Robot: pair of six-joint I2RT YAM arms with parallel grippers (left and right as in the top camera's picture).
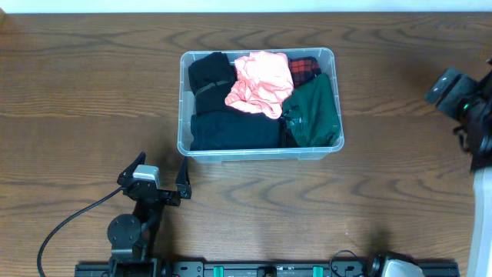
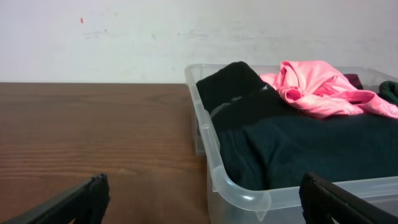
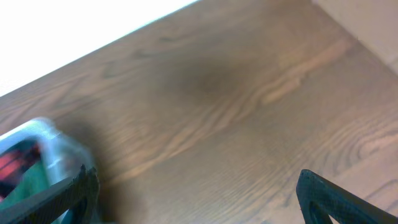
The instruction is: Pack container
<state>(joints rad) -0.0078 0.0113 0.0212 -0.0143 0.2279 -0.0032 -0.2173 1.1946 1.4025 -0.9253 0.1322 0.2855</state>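
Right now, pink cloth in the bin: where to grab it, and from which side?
Pinch the raised bunch of folds near the middle of the pink cloth, coming straight down from above. It lies crumpled on top of the dark clothes, so its folds stand proud, and the bin walls would likely block a sideways approach.

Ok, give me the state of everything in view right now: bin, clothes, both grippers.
container: upright, uncovered, filled with clothes.
pink garment: crumpled, lying on top of the pile.
black garment: folded, inside the container.
green garment: bunched, inside the container.
left gripper: open, empty, just short of the container.
right gripper: open, empty, apart from the container.
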